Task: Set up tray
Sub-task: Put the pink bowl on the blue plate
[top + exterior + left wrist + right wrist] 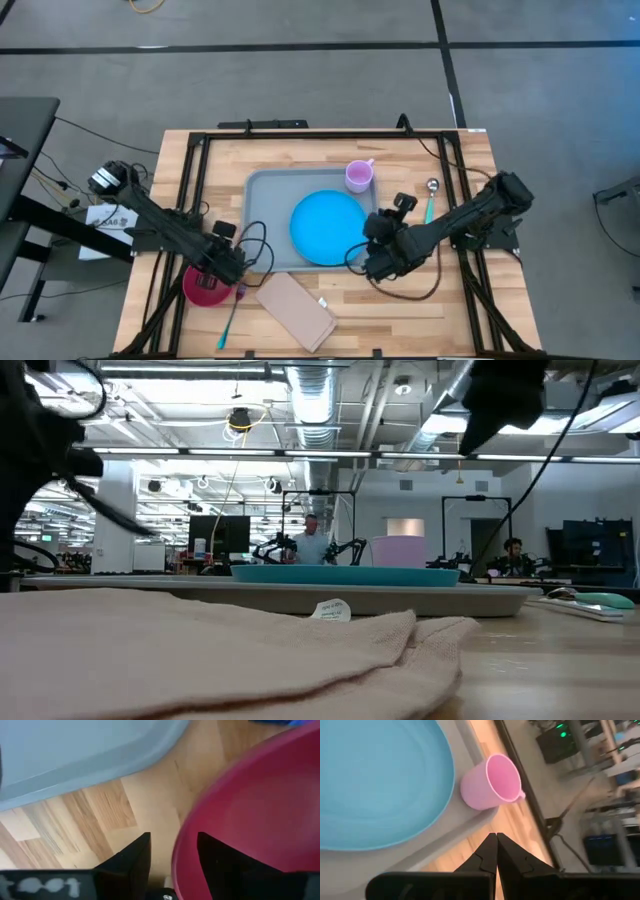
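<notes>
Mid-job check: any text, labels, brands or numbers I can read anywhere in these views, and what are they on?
Nothing can be read with confidence.
White characters on the left gripper body: blurred, unreadable.
Small white tag on the napkin: print too small to read.
White label beside the table by the left arm's base: dark print, too small.
Tray, plate, cup, red bowl: no text visible.

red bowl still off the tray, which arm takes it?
Left. Its pincer straddles the red bowl rim, open, just off the tray corner. The right pincer is shut beside the blue plate, across the tray from the bowl.
</notes>
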Robot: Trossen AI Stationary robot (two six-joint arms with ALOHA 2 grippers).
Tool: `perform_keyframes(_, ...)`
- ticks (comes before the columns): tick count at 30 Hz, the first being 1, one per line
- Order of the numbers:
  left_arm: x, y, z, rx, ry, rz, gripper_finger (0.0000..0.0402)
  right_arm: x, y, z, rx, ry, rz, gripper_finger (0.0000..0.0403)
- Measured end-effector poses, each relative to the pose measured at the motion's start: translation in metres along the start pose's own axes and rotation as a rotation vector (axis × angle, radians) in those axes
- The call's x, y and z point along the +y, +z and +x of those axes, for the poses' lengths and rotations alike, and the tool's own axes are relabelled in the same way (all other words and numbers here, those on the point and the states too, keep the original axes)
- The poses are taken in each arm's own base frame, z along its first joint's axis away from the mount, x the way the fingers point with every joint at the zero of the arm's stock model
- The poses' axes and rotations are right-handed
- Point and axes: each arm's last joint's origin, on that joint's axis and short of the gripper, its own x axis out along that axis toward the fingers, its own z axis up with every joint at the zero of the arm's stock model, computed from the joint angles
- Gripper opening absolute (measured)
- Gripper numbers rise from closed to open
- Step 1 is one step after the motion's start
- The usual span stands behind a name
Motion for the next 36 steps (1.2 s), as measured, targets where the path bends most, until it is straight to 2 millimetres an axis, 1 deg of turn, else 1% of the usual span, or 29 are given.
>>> perform_keyframes(3, -0.002, 0.003, 0.005, 0.030, -0.012, 0.036, 0.0131, -0.007, -0.017, 0.007, -0.028, 0.040, 0.055, 0.0001)
perform_keyframes(5, -0.004, 0.006, 0.010, 0.053, -0.020, 0.064, 0.0110, -0.010, -0.029, 0.012, -0.048, 0.091, 0.101, 0.0001)
perform_keyframes(8, -0.006, 0.009, 0.012, 0.052, -0.036, 0.106, 0.0064, -0.011, -0.045, 0.021, -0.067, 0.229, 0.154, 0.0001)
perform_keyframes(10, -0.004, 0.012, 0.012, 0.040, -0.058, 0.096, 0.0026, -0.008, -0.052, 0.025, -0.079, 0.348, 0.161, 0.0001)
perform_keyframes(11, -0.003, 0.013, 0.010, 0.038, -0.074, 0.084, 0.0016, -0.006, -0.055, 0.026, -0.091, 0.406, 0.151, 0.0001)
perform_keyframes(13, -0.001, 0.016, 0.005, 0.038, -0.081, 0.057, 0.0012, -0.003, -0.059, 0.028, -0.119, 0.493, 0.101, 0.0001)
perform_keyframes(15, 0.002, 0.020, -0.004, 0.024, -0.060, 0.048, 0.0010, 0.000, -0.060, 0.030, -0.156, 0.553, 0.071, 0.0001)
perform_keyframes(18, 0.007, 0.026, -0.024, 0.008, -0.019, 0.047, 0.0002, 0.002, -0.058, 0.028, -0.185, 0.583, 0.049, 0.0001)
perform_keyframes(22, 0.017, 0.036, -0.060, -0.039, -0.006, 0.014, 0.0001, 0.002, -0.057, 0.028, -0.195, 0.590, 0.049, 0.0001)
perform_keyframes(25, 0.026, 0.043, -0.088, -0.118, 0.026, -0.012, 0.0001, 0.002, -0.057, 0.028, -0.196, 0.590, 0.049, 0.0001)
perform_keyframes(28, 0.039, 0.054, -0.110, -0.263, 0.126, -0.039, 0.0000, 0.002, -0.056, 0.028, -0.199, 0.593, 0.052, 0.0001)
perform_keyframes(30, 0.049, 0.066, -0.117, -0.383, 0.212, -0.070, 0.0000, 0.002, -0.056, 0.028, -0.201, 0.594, 0.054, 0.0001)
perform_keyframes(32, 0.061, 0.080, -0.121, -0.507, 0.259, -0.110, 0.0000, 0.002, -0.056, 0.028, -0.202, 0.595, 0.055, 0.0001)
perform_keyframes(34, 0.074, 0.095, -0.121, -0.599, 0.264, -0.151, 0.0000, 0.003, -0.056, 0.028, -0.202, 0.594, 0.055, 0.0001)
perform_keyframes(36, 0.088, 0.112, -0.115, -0.647, 0.270, -0.199, 0.0000, 0.003, -0.056, 0.028, -0.202, 0.594, 0.054, 0.0001)
